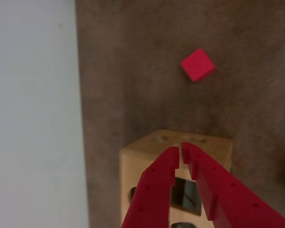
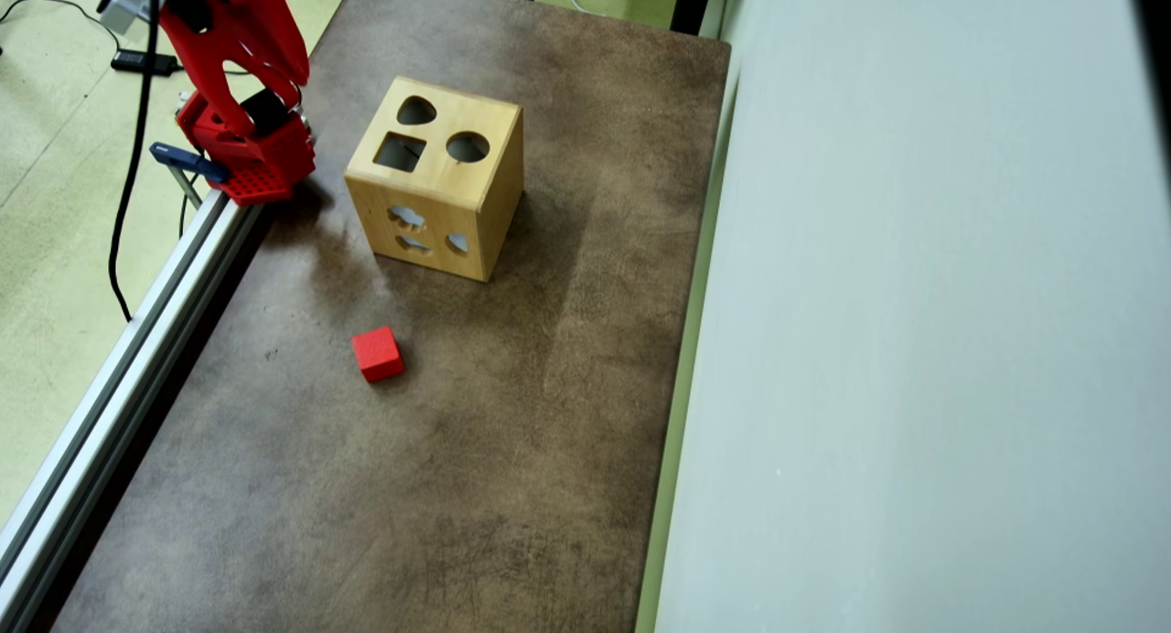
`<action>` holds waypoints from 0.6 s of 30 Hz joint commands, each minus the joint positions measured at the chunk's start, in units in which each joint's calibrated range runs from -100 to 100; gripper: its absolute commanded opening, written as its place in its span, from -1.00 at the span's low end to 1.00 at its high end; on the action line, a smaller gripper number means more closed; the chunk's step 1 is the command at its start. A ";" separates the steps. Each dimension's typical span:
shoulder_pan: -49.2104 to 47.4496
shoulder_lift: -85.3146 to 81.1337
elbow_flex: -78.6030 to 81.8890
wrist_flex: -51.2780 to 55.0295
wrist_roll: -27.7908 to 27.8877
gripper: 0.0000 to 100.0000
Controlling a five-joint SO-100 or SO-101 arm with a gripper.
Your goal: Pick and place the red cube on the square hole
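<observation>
The red cube [image 1: 198, 64] lies alone on the brown table, beyond the wooden shape-sorter box [image 1: 133, 166] in the wrist view. In the overhead view the cube [image 2: 377, 353] sits below the box [image 2: 485, 194], clear of it. The box top has a square hole [image 2: 400, 151], a round hole and a rounded triangular hole. My red gripper [image 1: 180, 152] is shut and empty, with only a thin slit between its tips; part of the square hole [image 1: 185, 195] shows between its fingers. The red arm [image 2: 233, 38] is folded at the table's top left corner, left of the box.
A pale wall [image 2: 915, 340] runs along the table's right side in the overhead view. An aluminium rail [image 2: 119, 359] borders the left edge. The arm's base [image 2: 252, 157] is clamped at the top left, with cables on the floor beyond.
</observation>
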 commanded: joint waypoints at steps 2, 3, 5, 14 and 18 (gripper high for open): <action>4.42 11.02 -2.05 -0.48 9.72 -0.97; 4.79 12.81 -2.05 -0.48 11.43 -0.97; 5.39 16.12 -2.05 -0.48 14.60 -0.97; 5.46 30.39 -1.96 -1.44 17.83 -0.97; 5.46 34.80 -1.15 -9.00 17.83 -0.97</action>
